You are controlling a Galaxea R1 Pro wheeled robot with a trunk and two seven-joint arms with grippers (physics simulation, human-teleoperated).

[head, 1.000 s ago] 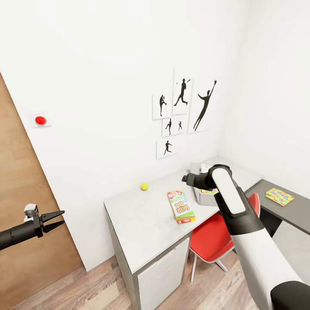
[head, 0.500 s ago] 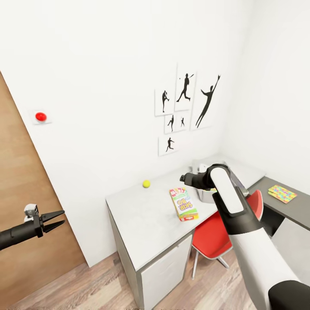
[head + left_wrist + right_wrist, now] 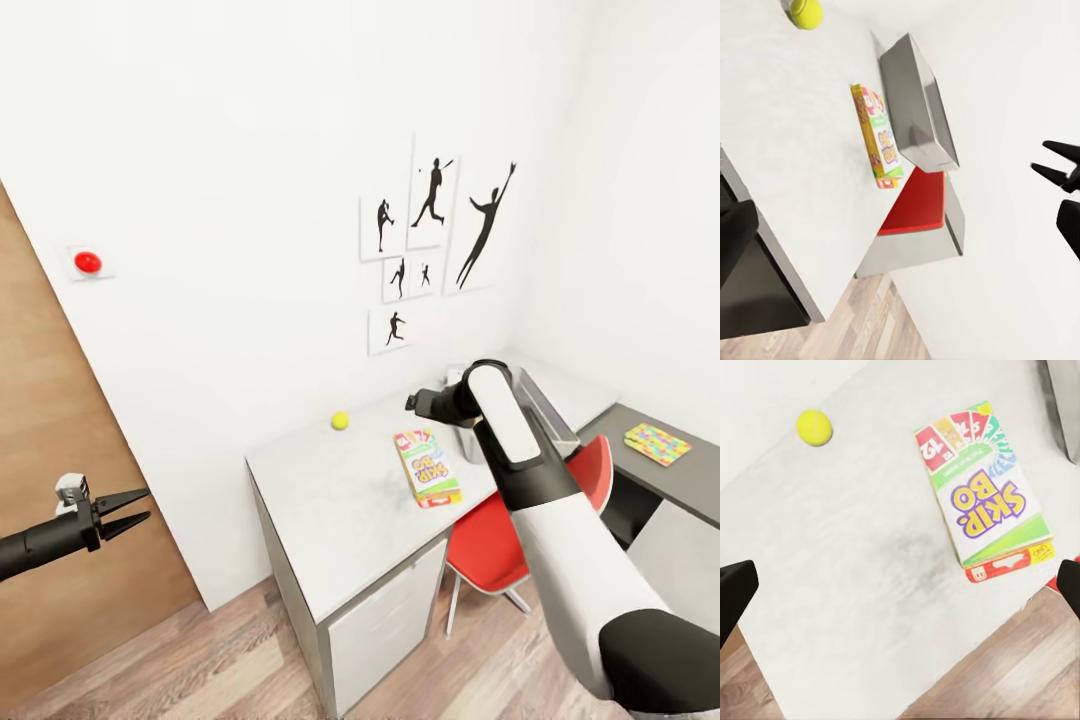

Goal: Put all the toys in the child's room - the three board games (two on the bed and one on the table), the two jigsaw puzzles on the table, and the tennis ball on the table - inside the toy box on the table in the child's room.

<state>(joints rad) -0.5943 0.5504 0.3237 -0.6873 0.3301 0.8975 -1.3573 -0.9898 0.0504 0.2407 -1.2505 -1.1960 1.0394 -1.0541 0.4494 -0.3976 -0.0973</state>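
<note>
On the light grey table [image 3: 330,520] lie the yellow-green tennis ball [image 3: 340,421], near the wall, and a SKIP-BO board game [image 3: 428,467]. Behind my right arm stands the pale grey toy box [image 3: 548,405]. A jigsaw puzzle [image 3: 657,444] rests on the lower dark cabinet at far right. My right gripper [image 3: 413,402] hovers open above the table between ball and game. The right wrist view has its fingertips [image 3: 735,592] wide apart over the table, with the ball [image 3: 814,427] and game [image 3: 986,491] below. My left gripper [image 3: 122,510] is open, far left, holding nothing.
A red chair [image 3: 505,530] is tucked under the table's right end. A brown wooden door [image 3: 40,450] is beside my left arm. Black sports pictures [image 3: 430,240] hang on the white wall. Wood-plank floor [image 3: 230,650] lies in front of the table.
My right gripper has drawn away from the toy box, leftward over the table, uncovering more of the box. The view has shifted slightly. The left arm has not moved.
</note>
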